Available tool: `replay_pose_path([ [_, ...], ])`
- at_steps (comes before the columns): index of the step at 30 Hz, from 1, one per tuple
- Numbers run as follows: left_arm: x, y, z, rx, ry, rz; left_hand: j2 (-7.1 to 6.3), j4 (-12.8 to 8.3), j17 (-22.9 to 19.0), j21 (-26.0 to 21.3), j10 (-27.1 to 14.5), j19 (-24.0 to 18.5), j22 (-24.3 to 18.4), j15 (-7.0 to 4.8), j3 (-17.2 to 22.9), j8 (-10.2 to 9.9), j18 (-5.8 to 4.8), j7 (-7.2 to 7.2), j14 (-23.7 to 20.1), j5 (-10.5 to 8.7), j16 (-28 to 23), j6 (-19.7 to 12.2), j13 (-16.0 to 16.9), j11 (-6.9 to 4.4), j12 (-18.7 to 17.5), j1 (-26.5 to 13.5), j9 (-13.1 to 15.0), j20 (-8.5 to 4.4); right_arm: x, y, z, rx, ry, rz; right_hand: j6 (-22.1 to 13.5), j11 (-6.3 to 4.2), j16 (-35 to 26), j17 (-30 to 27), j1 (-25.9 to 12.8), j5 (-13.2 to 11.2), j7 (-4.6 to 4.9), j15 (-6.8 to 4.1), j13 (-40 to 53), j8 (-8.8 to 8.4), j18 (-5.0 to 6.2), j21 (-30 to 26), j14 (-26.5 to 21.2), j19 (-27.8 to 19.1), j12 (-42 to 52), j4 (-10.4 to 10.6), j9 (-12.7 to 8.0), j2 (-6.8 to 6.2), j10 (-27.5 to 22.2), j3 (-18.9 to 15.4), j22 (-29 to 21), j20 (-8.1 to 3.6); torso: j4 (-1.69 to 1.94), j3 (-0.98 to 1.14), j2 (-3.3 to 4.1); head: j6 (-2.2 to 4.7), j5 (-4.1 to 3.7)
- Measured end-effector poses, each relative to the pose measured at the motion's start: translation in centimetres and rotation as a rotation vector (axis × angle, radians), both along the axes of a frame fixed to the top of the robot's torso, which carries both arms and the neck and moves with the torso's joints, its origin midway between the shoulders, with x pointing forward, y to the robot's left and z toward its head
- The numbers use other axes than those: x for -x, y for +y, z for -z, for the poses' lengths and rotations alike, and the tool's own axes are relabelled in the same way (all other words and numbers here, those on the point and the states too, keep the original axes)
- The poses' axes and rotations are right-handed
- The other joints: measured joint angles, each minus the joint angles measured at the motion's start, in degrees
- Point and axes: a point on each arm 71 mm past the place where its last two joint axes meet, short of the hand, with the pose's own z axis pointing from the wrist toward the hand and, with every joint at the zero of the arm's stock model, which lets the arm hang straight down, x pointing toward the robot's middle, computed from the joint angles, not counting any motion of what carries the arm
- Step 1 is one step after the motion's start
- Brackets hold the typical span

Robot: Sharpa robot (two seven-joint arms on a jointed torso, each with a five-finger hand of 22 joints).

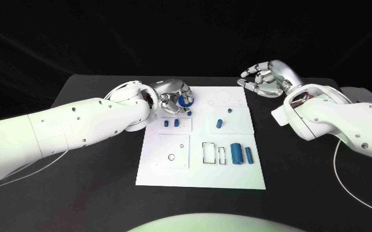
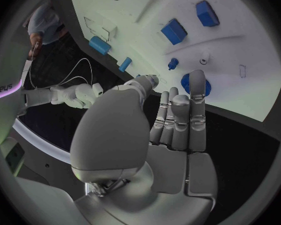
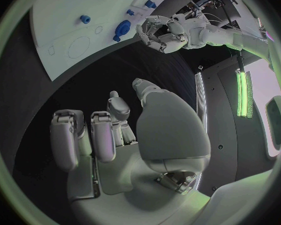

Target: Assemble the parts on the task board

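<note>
Risk assessment. The left hand (image 1: 175,95) sits over the far left corner of the task board (image 1: 200,175), its fingers part open above a round blue part (image 1: 186,102). In the left wrist view the fingertips (image 2: 197,82) hover over that blue disc (image 2: 194,85), which appears to rest on the plate. It is not yet held. If the grip is shallow, the disc may slip or tip on lifting and knock the two small blue blocks (image 1: 171,122) lying just beside it. A sideways drag could also shift the board itself, since nothing visibly fastens it down.

The right hand (image 1: 267,79) hovers off the board's far right corner, fingers curled apart, holding nothing. It is well apart from the work and poses little hazard where it is.

Other parts: a slanted blue peg (image 1: 220,123) mid-board, and two upright-lying blue cylinders (image 1: 242,154) near the right edge, beside outlined sockets.

Surface: a matt black bench (image 1: 85,189), the white plate lying flat at its middle. A thin cable (image 1: 341,173) trails on the bench at the right. The room beyond is dark.
</note>
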Motion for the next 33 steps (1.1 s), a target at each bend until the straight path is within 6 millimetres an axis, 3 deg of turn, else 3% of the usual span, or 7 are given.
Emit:
replay_pose_path([
  [6,0.0,-0.8,0.2,-0.075,-0.073,0.058,0.0,-0.41,4.86,8.02,1.06,4.33,9.34,0.0,-0.09,-1.21,-0.14,-0.23,4.0,-0.36,5.24,1.47,-2.42,-0.03,-1.99,0.0,-1.21,0.03,0.0,0.1,0.0,-0.001,0.0,-0.002,0.0,0.0,0.0,0.0,0.0,0.0,0.0,0.0,-0.16,0.0,0.0,0.0,0.0,0.0,0.0,0.0,0.0,0.0,-0.41,0.0,0.0,0.0,-0.02,0.03,0.02,0.01,-0.04],
  [8,0.0,-1.0,0.3,-0.094,-0.087,0.069,0.0,-0.6,5.99,9.86,1.43,5.25,11.47,-0.08,0.1,-1.45,-0.96,-0.54,4.9,-0.63,6.39,1.96,-2.91,-0.23,-2.25,0.0,-1.43,0.05,0.0,0.1,0.0,-0.001,0.0,-0.002,0.0,0.0,0.0,-0.01,0.0,0.0,0.0,0.0,-0.16,0.0,0.0,0.0,0.0,0.0,0.0,0.0,0.0,0.0,-0.41,0.0,0.0,0.0,-0.03,0.03,0.02,0.01,-0.09],
  [13,-0.1,-1.4,0.5,-0.146,-0.105,0.093,0.0,-0.64,7.92,13.11,2.06,6.81,15.35,-0.28,0.14,-1.67,-1.05,-0.8,6.31,-0.89,8.18,2.84,-3.7,-0.45,-2.8,0.0,-1.77,-0.1,0.0,0.1,0.0,-0.001,0.0,-0.004,0.0,0.0,0.0,-0.01,0.0,0.0,0.0,0.0,-0.16,0.0,0.0,0.0,0.0,0.0,0.0,0.0,0.0,0.0,-0.41,0.0,0.0,0.0,-0.03,0.03,0.02,-0.1,-0.22],
  [15,-0.1,-1.6,0.6,-0.16,-0.107,0.098,0.0,-0.64,8.5,14.02,2.52,7.2,16.44,-0.38,0.14,-1.88,-1.84,-1.02,6.78,-0.95,8.67,3.05,-3.9,-0.48,-2.83,0.0,-1.87,-0.11,0.0,0.1,0.0,-0.001,0.0,-0.004,0.0,0.0,0.0,-0.01,0.0,0.0,0.0,0.0,-0.16,0.0,0.0,0.0,0.0,0.0,0.0,0.0,0.0,0.0,-0.41,0.0,0.0,0.0,-0.03,0.05,0.01,-0.13,-0.25],
  [31,-0.7,-2.5,1.3,-0.252,-0.095,0.11,0.25,-1.84,11.06,18.1,4.63,9.15,21.42,-0.8,1.38,-2.17,-1.83,-1.11,9.03,-0.95,10.6,5.2,-5.24,-0.74,-3.67,0.24,-2.33,-0.21,0.0,0.3,0.0,-0.003,0.0,-0.008,0.0,0.0,0.0,-0.01,0.0,0.0,0.0,0.0,-0.33,0.23,0.0,0.0,0.0,0.0,-0.32,0.0,0.0,0.0,-0.4,0.0,0.04,0.0,-0.01,0.04,-0.01,-0.36,-0.51],
  [32,-0.7,-2.5,1.3,-0.255,-0.094,0.11,0.31,-1.95,11.15,18.41,4.84,9.36,21.74,-0.8,1.72,-2.17,-1.94,-1.27,9.03,-0.95,10.79,5.35,-5.32,-0.96,-3.74,0.31,-2.36,-0.43,0.0,0.3,0.0,-0.003,0.0,-0.008,0.0,0.0,0.0,-0.02,0.0,0.0,0.0,0.0,-0.36,0.23,0.0,0.0,0.0,0.0,-0.31,0.0,0.0,0.0,-0.4,0.0,0.03,0.0,-0.01,0.04,-0.01,-0.41,-0.51],
  [33,-0.7,-2.5,1.3,-0.258,-0.093,0.109,0.31,-1.97,11.28,18.78,5.24,9.57,22.18,-0.98,1.97,-2.17,-2.72,-1.31,9.22,-1.04,10.92,5.62,-5.42,-0.92,-3.96,0.31,-2.36,-0.22,0.0,0.3,0.0,-0.003,0.0,-0.008,0.0,0.0,0.0,-0.02,0.0,0.0,0.0,0.0,-0.36,0.23,0.0,0.0,0.0,0.0,-0.32,0.0,0.0,0.0,-0.4,0.0,0.03,0.0,0.0,0.04,-0.01,-0.44,-0.51],
])
